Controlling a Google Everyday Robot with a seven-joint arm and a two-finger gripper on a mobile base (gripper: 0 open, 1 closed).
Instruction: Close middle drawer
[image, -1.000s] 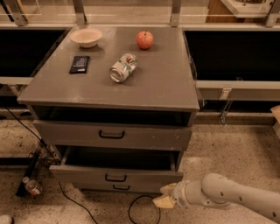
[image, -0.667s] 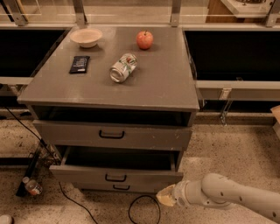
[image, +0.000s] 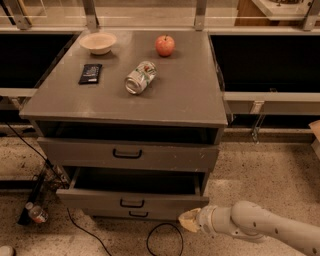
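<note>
The middle drawer (image: 100, 199) of the grey cabinet stands pulled out, its dark inside showing, with a small black handle (image: 131, 203) at the centre of its front. My gripper (image: 187, 220), tan at the tip on a cream arm (image: 260, 231), is low at the bottom right, just below and in front of the drawer's right front corner, close to or touching it. The top drawer (image: 127, 153) is also slightly out. The narrow bottom drawer front (image: 138, 214) sits under the middle one.
On the cabinet top (image: 190, 95) lie a white bowl (image: 98, 42), a red apple (image: 165, 45), a tipped can (image: 140, 77) and a dark packet (image: 90, 73). A black cable (image: 160, 235) and a bottle (image: 36, 213) lie on the speckled floor.
My gripper has edged left toward the middle drawer's right front corner. The drawer front has not visibly moved.
</note>
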